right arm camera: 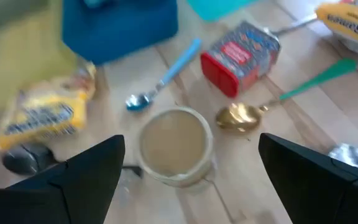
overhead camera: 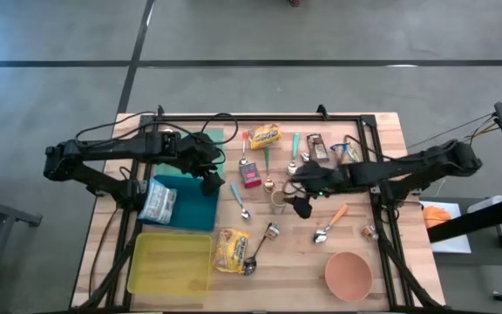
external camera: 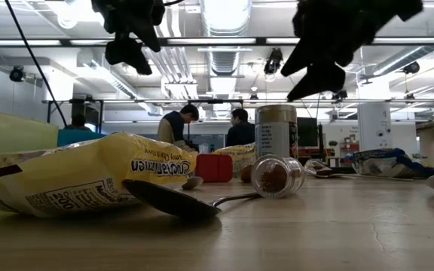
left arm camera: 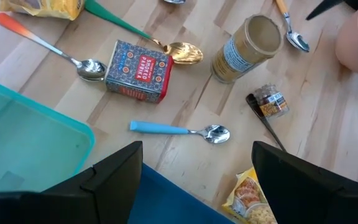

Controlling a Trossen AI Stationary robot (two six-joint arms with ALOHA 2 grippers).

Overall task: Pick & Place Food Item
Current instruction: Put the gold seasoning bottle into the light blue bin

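Observation:
My right gripper point(overhead camera: 301, 207) point(right arm camera: 190, 149) hangs open above the table's middle, beside and above an upright beige can point(overhead camera: 277, 202) point(right arm camera: 176, 146) that stands on its base. It touches nothing. My left gripper point(overhead camera: 209, 183) point(left arm camera: 194, 155) hangs open over the right rim of the teal tray point(overhead camera: 190, 214), also touching nothing. A red tin point(overhead camera: 251, 174) point(left arm camera: 138, 70) lies beyond the can. A yellow ramen bag point(overhead camera: 231, 249) point(external camera: 74, 181) lies flat toward the near edge, next to a small spice jar point(overhead camera: 271, 231) point(external camera: 276, 175) on its side. A pale bag point(overhead camera: 158, 203) lies in the teal tray.
Several spoons lie scattered around the can, among them a blue-handled one point(left arm camera: 179, 130) and a gold one point(right arm camera: 241, 116). A yellow-green tray point(overhead camera: 171, 262) sits near left and a pink bowl point(overhead camera: 349, 275) near right. Snack packets point(overhead camera: 266, 135) point(overhead camera: 316, 146) line the far edge. People stand in the room behind.

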